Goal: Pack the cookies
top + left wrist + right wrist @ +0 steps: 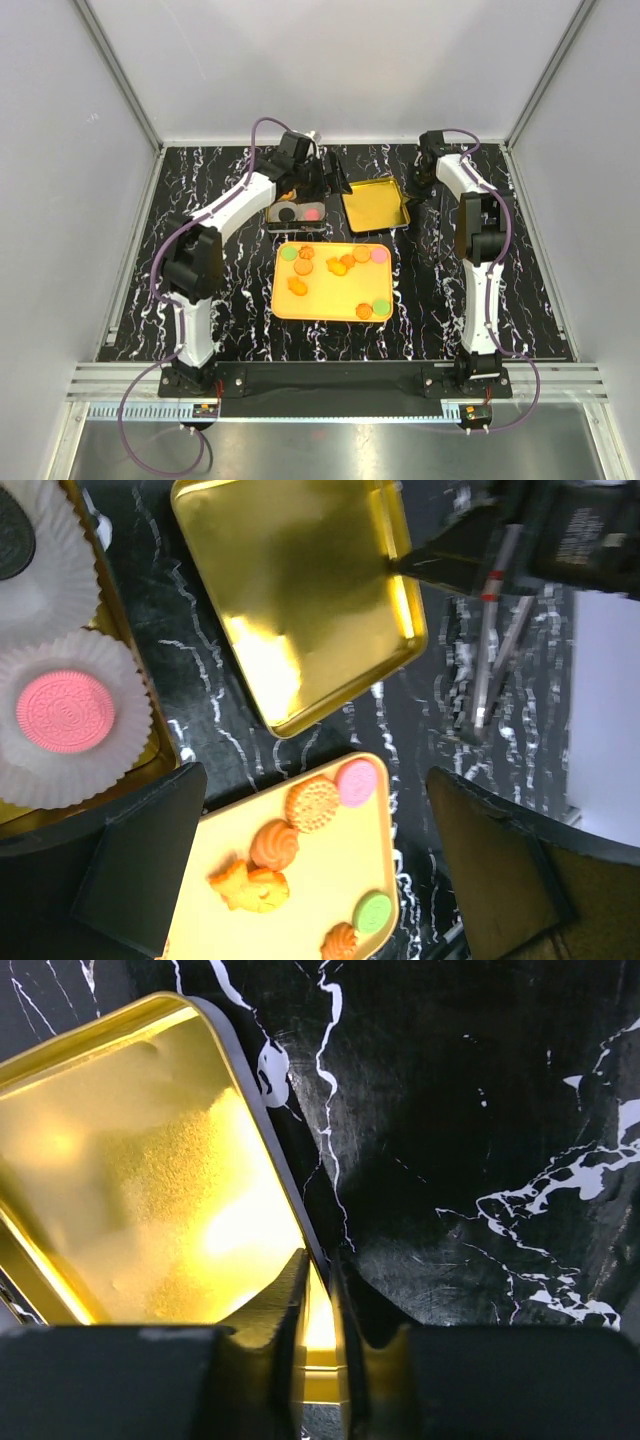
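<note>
The left hand (pixel 312 778) hovers spread beside the tin (pixel 296 230), where one black and one pink of the cookies (pixel 275 845) sit in white liners (pixel 120 670). An orange one is at the back of the tin; the rest (small, flat, orange, pink, green) lie on the yellow tray (pixel 330 300) on the worktop (pixel 530 300). Further right, the right hand (pixel 320 1290) pinches the rim of the gold lid (pixel 150 1180), which seemingly lies flat.

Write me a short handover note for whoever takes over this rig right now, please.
Left gripper: open, empty, over the tin's edge.
Right gripper: shut on the gold lid's rim, right of the tin.
Done: black cookie and pink cookie in white liners in the tin, orange cookie at the back.
Left: the other cookies, orange, green and pink, lie on the yellow tray; lid not on.
</note>
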`<state>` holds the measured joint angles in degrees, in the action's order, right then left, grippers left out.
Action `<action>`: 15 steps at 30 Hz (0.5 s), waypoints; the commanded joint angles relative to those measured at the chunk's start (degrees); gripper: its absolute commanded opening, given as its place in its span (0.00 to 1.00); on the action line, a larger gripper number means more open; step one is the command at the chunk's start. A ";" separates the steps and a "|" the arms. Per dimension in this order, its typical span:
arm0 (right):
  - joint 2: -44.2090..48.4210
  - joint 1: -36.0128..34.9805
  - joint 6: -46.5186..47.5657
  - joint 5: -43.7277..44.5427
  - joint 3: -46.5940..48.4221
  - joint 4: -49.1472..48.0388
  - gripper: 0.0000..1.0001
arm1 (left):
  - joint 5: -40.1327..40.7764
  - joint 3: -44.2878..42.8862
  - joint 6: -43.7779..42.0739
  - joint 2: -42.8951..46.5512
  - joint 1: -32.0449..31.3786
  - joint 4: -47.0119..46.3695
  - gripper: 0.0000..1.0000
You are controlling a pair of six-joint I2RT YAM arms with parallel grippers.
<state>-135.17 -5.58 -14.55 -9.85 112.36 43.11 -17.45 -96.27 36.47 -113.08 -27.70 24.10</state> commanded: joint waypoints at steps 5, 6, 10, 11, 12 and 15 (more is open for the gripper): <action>1.22 0.22 0.39 -4.12 -0.37 -0.48 0.00 | 2.08 -7.09 -1.66 -5.40 -0.16 3.06 0.99; 2.01 0.40 0.40 -5.00 -1.17 -0.83 0.00 | 2.16 -7.09 -1.84 -5.57 -0.16 2.97 0.99; 7.54 1.98 -1.80 -9.21 -5.91 -4.87 0.00 | 1.72 -7.61 -2.10 -6.27 0.11 3.06 0.99; 8.25 2.33 -2.24 -9.92 -6.44 -5.32 0.00 | 1.55 -8.14 -2.10 -6.63 0.19 3.32 0.99; 8.70 2.51 -2.33 -10.28 -6.97 -5.41 0.00 | 1.63 -9.54 -2.10 -7.41 0.28 3.76 0.99; 10.89 2.68 -2.94 -11.33 -8.11 -6.11 0.00 | 1.02 -12.10 -2.28 -9.00 0.89 5.43 0.99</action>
<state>-130.67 -3.51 -16.12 -17.32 104.64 40.05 -15.99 -104.16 35.31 -120.77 -27.46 29.02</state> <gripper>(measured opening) 0.011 0.988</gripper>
